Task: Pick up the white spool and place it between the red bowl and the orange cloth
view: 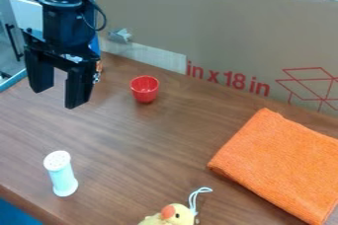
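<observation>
The black gripper (55,95) hangs over the table's left part at the upper left, its two fingers spread apart with nothing between them. To its right, a small red cup (145,89) stands upright on the wood. Below the gripper in the view, nearer the front edge, is a white shaker (61,173) with a perforated top, standing upright. An orange cloth (280,164) lies folded at the right. At the bottom edge is a yellow plush toy (170,215) with an orange beak and a white loop, partly cut off by the view.
A cardboard panel (231,36) with red print stands along the back of the brown wooden table (165,142). The table's front edge runs across the lower left. Something orange and dark, partly hidden, is just behind the gripper's right side.
</observation>
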`<state>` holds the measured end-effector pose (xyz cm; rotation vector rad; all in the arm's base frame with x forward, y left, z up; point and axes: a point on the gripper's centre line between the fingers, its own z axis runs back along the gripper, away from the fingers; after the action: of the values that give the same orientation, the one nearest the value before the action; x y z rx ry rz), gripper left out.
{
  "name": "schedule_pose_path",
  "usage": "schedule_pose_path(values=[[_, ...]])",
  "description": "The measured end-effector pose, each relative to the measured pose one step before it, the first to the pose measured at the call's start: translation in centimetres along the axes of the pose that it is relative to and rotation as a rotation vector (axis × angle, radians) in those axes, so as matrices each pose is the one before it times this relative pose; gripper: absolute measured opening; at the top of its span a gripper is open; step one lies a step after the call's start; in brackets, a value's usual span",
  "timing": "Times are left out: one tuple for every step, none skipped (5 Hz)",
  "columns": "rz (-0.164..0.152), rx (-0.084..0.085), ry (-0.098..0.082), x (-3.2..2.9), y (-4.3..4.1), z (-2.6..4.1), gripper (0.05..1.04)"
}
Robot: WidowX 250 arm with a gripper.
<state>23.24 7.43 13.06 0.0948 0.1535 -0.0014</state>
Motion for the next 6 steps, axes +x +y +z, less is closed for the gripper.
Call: schedule_pose_path(values=[[-0.0046, -0.0042, 0.0191, -0.053, -0.128, -0.581, 1.007], [-0.0241, -0.0126, -0.0096, -0.62, -0.607, -1.166, 1.007], [-0.0278, -0.0147, -0.0603, -0.958, -0.752, -0.253, 1.007], [-0.0585, 0.0286, -0.0023, -0.177, -1.239, -1.157, 1.007], [-0.0002, 0.0078, 0.0038, -0.106, -0.19, -1.123, 1.007], [-0.0013, -0.0107, 0.018, -0.248, -0.571, -1.08, 1.007]])
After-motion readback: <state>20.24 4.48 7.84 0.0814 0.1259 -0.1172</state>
